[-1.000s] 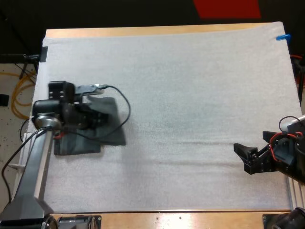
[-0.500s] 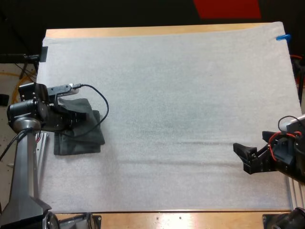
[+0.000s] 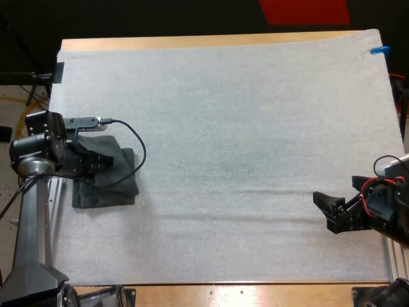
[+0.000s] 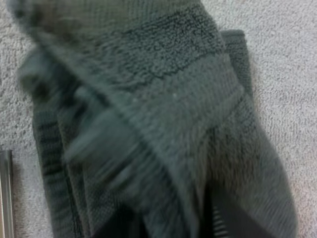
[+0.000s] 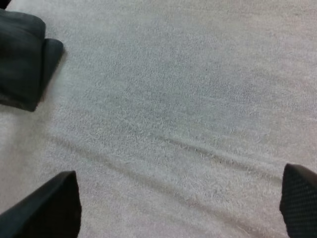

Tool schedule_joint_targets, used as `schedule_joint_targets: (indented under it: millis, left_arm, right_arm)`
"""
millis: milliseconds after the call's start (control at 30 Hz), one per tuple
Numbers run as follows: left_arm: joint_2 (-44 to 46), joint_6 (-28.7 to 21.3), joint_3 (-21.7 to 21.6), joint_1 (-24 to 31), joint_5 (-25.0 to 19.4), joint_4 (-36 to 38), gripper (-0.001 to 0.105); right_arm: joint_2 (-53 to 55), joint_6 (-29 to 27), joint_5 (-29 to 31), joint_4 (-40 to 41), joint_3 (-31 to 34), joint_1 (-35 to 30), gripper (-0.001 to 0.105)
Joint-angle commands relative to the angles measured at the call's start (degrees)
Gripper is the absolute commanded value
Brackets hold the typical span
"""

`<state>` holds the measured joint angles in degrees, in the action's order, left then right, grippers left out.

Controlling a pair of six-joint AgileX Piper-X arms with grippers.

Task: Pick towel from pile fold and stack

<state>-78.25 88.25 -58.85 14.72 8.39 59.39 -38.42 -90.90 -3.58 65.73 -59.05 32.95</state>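
A dark grey-green folded towel point(image 3: 105, 192) lies at the mat's left edge. A second towel point(image 3: 124, 167) rests askew on top of it. My left gripper point(image 3: 107, 160) is low over that upper towel and shut on it. In the left wrist view the held towel point(image 4: 163, 84) drapes close in thick folds, and my left gripper point(image 4: 173, 228) pinches its fabric between dark fingers point(image 4: 233, 220). Over bare mat at the front right, my right gripper point(image 3: 327, 210) stands open with nothing in it. In the right wrist view my right gripper point(image 5: 176, 208) has its fingers point(image 5: 49, 208) wide apart, with the towels point(image 5: 22, 59) far off.
The white mat point(image 3: 243, 128) covers most of the wooden table point(image 3: 192, 42). The towels sit close to the mat's left edge, where a metal rail point(image 4: 5, 193) runs beside them. A faint crease crosses the mat point(image 5: 188, 144) in front of my right gripper.
My left arm carried the upper towel leftward, from overhanging the stack's right side to lying over it. In the last half second it only settled slightly. The right arm has not moved.
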Motion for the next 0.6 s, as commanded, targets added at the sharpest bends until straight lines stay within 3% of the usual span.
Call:
schedule_joint_targets:
  millis: [0,67,333,467,567]
  left_arm:
    - [0.5,-0.4,-0.4,0.0,-1.3,0.0,0.035]
    - [0.5,-0.4,-0.4,0.0,-2.4,0.0,0.040]
    - [0.5,-0.4,-0.8,0.0,-13.2,0.0,0.040]
    - [0.5,-0.2,-1.6,0.0,-12.8,0.0,0.040]
    - [0.5,-0.2,-1.7,0.0,-9.1,0.0,0.040]
  right_arm:
    - [-0.1,-0.4,0.1,-0.4,-0.3,0.0,0.079]
    - [-0.1,-0.4,0.1,-0.4,-0.3,0.0,0.079]
    - [-0.1,-0.4,0.1,-0.4,-0.3,0.0,0.079]
    - [-0.1,-0.4,0.1,-0.4,-0.3,0.0,0.079]
    - [-0.1,-0.4,0.1,-0.5,-0.3,0.0,0.079]
